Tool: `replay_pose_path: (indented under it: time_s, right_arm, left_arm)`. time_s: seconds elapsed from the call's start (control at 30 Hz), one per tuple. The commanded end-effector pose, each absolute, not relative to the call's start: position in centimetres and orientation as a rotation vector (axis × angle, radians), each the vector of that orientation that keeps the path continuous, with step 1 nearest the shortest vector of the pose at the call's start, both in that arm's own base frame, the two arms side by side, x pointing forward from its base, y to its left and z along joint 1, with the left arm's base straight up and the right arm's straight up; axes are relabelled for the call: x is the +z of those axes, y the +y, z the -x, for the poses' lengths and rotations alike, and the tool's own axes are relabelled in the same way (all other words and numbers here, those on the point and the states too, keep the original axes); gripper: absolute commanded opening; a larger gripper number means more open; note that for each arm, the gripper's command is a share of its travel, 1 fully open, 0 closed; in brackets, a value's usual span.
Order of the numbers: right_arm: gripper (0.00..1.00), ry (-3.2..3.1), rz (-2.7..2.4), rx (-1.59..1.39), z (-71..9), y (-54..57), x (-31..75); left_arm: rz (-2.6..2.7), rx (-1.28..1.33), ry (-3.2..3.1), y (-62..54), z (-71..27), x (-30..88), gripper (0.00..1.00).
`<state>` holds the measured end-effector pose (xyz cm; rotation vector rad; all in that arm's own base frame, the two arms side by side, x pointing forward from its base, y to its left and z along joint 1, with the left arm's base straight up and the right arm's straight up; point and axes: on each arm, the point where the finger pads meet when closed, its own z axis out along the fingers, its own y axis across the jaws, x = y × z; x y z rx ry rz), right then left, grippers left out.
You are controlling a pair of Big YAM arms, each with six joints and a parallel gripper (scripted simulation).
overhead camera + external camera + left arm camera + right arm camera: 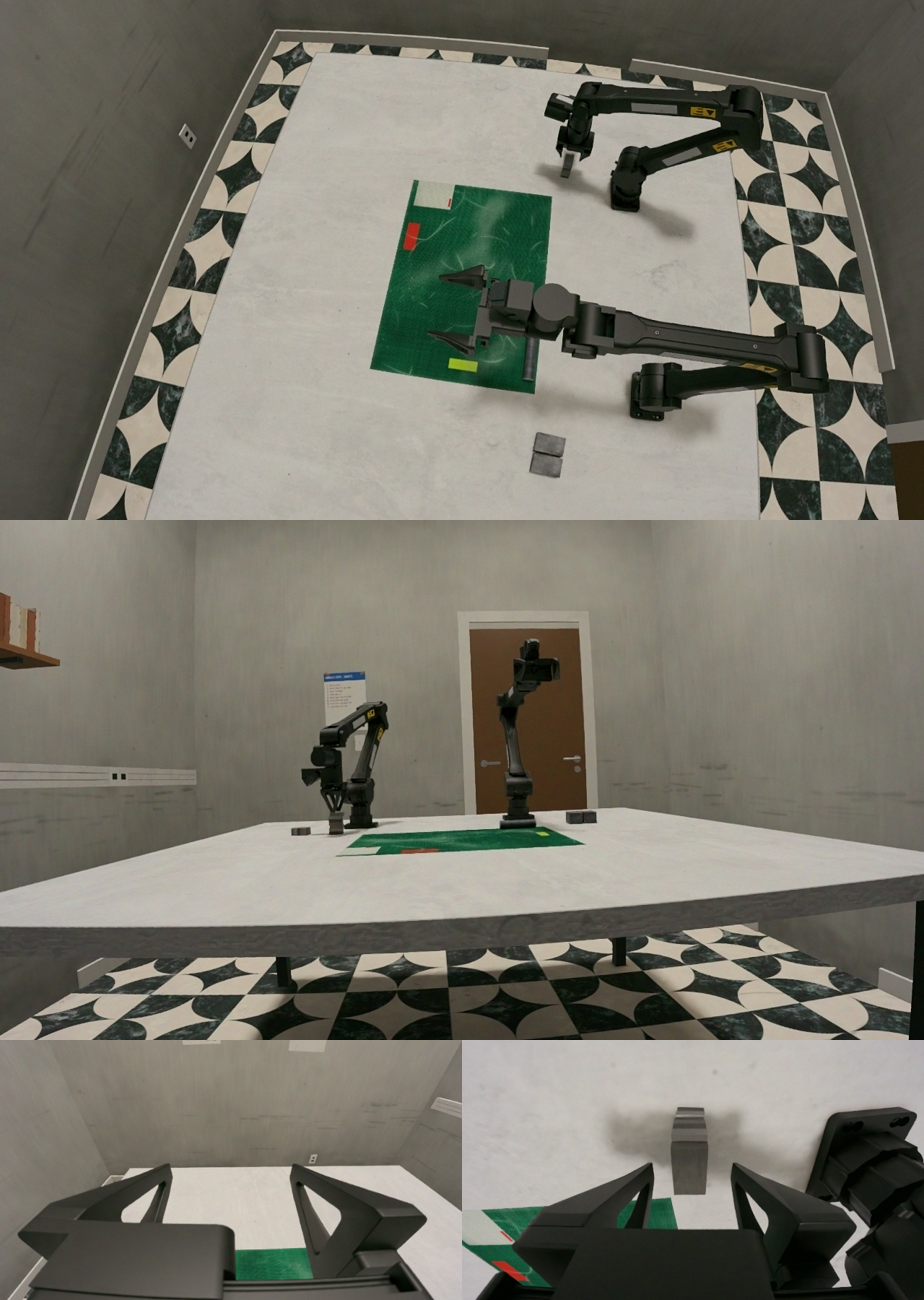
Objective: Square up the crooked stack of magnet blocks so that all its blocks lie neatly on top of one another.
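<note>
Right claw (573, 157) (334, 810) (692, 1164) stands partly open (nothing gripped), its fingers apart from the block stack (566, 169) (336, 825) (689, 1166).

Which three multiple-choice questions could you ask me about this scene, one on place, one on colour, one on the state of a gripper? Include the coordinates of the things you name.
1. Where does the lime-yellow patch (463, 365) (541, 833) lie?
A) On the green mat (478, 239) (465, 838) (271, 1264) (662, 1213)
B) On the floor
C) On a wall shelf

2. What colour is the door (526, 720)?
A) Blue
B) Brown
C) White

3. How is the right gripper (568, 158) (334, 810) (692, 1170)?
A) Shut on the top block
B) Out of every view
C) Open around the stack (567, 166) (336, 823) (689, 1166)

1 A: the top view shows it within the mat's edges. 2 B: the exterior view shows a brown panel in a white frame. 3 C: its wrist view shows gaps on both sides of the stack.
</note>
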<state>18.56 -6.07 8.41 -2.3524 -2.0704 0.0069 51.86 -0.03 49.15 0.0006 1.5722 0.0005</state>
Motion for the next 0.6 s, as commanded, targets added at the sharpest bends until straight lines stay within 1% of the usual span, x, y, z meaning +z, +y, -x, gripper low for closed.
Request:
replay_pose_path:
  time_s: [0.0, 0.13, 0.2, 0.33, 0.37, 0.57]
  right_arm:
    - [0.60, -2.123, 2.397, -0.051, -20.6, -7.0, 12.7]
    - [0.60, -2.106, 2.387, -0.034, -20.0, -6.7, 12.6]
    - [0.60, -2.066, 2.363, 0.008, -18.5, -6.3, 10.2]
    - [0.60, -2.085, 2.377, -0.013, -19.7, -6.6, 11.4]
    - [0.79, -2.115, 2.347, -0.011, -19.6, -6.6, 11.3]
    - [0.79, -2.316, 2.187, -0.036, -20.1, -6.7, 11.8]
  left_arm:
    - [0.009, -0.014, 1.524, -0.3, -51.8, 51.8, 1.00]
    - [0.009, -0.014, 1.524, -0.3, -51.8, 51.8, 1.00]
    - [0.009, -0.014, 1.524, -0.3, -51.8, 51.8, 1.00]
    - [0.009, -0.014, 1.524, -0.3, -51.8, 51.8, 1.00]
    - [0.009, -0.014, 1.524, -0.3, -51.8, 51.8, 1.00]
    - [0.009, -0.014, 1.524, -0.3, -51.8, 51.8, 1.00]
